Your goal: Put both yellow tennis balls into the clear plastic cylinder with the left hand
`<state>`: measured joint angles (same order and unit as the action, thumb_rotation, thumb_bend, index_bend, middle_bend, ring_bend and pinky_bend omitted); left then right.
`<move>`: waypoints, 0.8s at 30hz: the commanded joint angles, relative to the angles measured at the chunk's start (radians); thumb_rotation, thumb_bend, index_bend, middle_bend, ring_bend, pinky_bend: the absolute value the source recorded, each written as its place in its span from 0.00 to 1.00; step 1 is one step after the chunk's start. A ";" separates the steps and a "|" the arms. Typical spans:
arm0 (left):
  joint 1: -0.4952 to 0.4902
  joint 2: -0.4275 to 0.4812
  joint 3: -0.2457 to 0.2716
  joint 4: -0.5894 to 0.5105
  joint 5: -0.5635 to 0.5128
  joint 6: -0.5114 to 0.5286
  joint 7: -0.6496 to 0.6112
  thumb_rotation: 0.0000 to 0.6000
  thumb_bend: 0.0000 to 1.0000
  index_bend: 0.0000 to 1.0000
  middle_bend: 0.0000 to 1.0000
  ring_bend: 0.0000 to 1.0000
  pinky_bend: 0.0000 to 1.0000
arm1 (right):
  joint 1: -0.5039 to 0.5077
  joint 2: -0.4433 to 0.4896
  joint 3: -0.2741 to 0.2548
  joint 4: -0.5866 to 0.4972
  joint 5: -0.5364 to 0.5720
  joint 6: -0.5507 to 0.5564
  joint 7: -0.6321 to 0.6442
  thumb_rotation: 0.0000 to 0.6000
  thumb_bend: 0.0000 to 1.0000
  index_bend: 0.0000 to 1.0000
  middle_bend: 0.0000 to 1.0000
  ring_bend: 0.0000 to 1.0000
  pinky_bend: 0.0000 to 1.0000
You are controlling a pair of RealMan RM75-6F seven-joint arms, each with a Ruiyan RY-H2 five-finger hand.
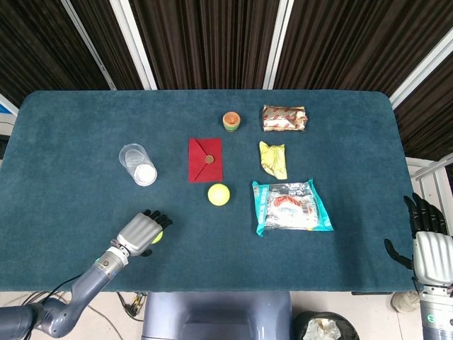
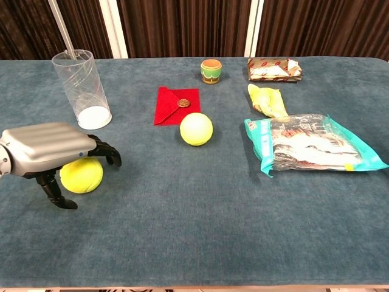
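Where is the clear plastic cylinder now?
The clear plastic cylinder stands upright at the table's left, left of the red envelope, behind the left hand.

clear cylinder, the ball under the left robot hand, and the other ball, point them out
clear cylinder (image 2: 85, 88), chest view, on its see-through side wall
ball under the left robot hand (image 2: 85, 176), chest view, on its visible yellow front below the fingers
other ball (image 2: 196, 129), chest view, on its middle

— Where is the near ball (image 2: 82, 174)?
— Under the left robot hand (image 2: 51, 146), in front of the cylinder (image 2: 82, 90).
— And the other ball (image 2: 196, 129)?
— In front of the envelope (image 2: 176, 105), left of the snack bag (image 2: 310, 145).
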<state>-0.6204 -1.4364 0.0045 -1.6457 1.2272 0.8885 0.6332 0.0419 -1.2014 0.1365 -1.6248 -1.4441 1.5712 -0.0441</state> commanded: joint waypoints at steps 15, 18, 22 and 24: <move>0.005 -0.004 -0.003 0.053 0.094 0.096 -0.060 1.00 0.31 0.49 0.49 0.38 0.47 | 0.000 -0.010 0.007 0.007 0.003 0.008 0.000 1.00 0.34 0.00 0.00 0.03 0.09; 0.002 0.017 -0.017 0.034 0.098 0.108 -0.072 1.00 0.31 0.49 0.49 0.38 0.47 | -0.001 -0.011 0.008 0.008 0.006 0.008 0.000 1.00 0.34 0.00 0.00 0.03 0.09; -0.011 0.055 -0.047 -0.001 0.105 0.122 -0.078 1.00 0.31 0.49 0.48 0.38 0.47 | 0.000 -0.012 0.009 0.007 0.009 0.007 -0.003 1.00 0.34 0.00 0.00 0.03 0.09; -0.025 0.087 -0.079 -0.034 0.099 0.128 -0.080 1.00 0.31 0.49 0.48 0.38 0.47 | 0.000 -0.013 0.010 0.006 0.011 0.007 -0.007 1.00 0.34 0.00 0.00 0.03 0.09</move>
<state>-0.6329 -1.3734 -0.0486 -1.6549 1.3290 1.0086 0.5561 0.0416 -1.2141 0.1461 -1.6183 -1.4339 1.5779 -0.0507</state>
